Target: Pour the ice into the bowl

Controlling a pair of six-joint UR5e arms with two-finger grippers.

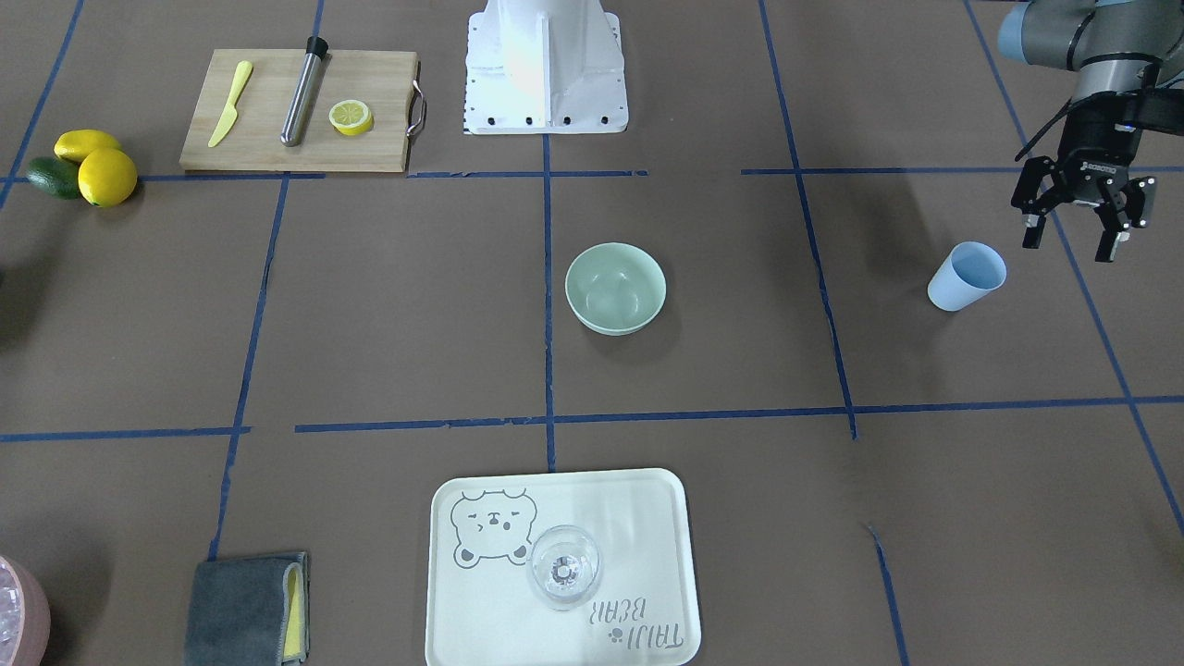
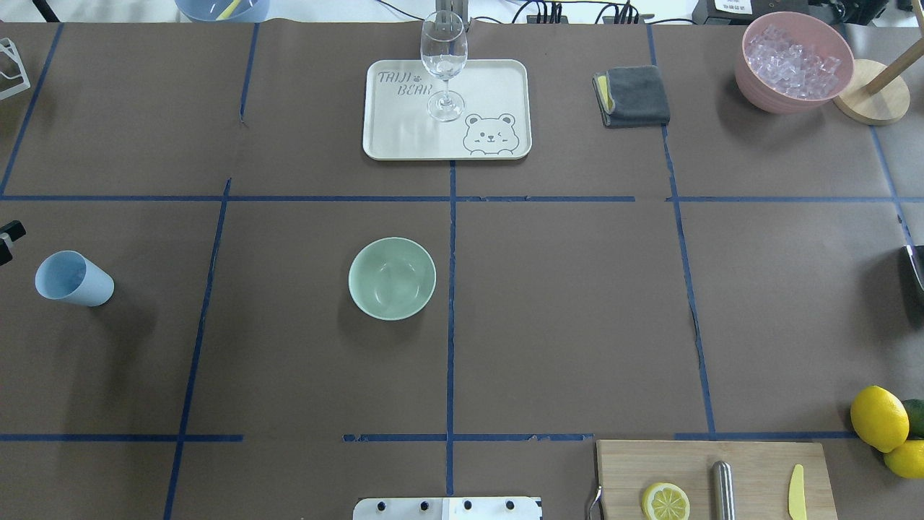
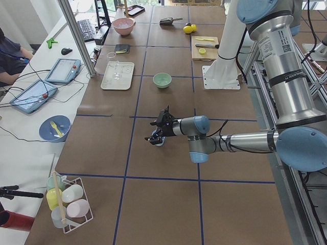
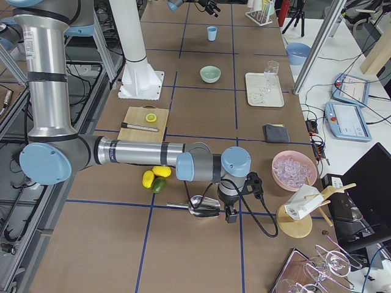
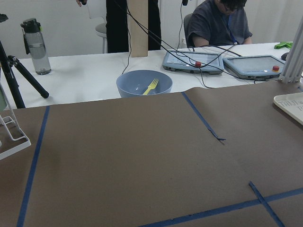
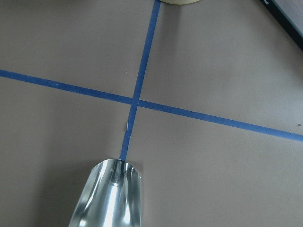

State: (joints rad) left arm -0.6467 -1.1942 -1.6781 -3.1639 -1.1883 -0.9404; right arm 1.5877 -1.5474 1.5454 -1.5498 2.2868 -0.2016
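The pale mint-green bowl (image 1: 615,287) stands empty near the table's middle; it also shows in the overhead view (image 2: 392,278). A light blue cup (image 1: 967,276) stands far out on my left side (image 2: 72,278); I make out no ice in it. My left gripper (image 1: 1068,248) is open and empty, hanging just beside and above the cup. My right gripper (image 4: 229,210) is well above the table at the far right end, next to a shiny metal scoop (image 6: 111,194). It does not grip the scoop.
A pink container of ice (image 2: 794,61) stands at the far right corner beside a grey cloth (image 2: 634,95). A wine glass (image 2: 443,65) stands on a cream tray (image 2: 491,87). A cutting board (image 1: 301,111) holds a lemon half, a knife and a muddler; lemons (image 1: 106,176) lie beside it.
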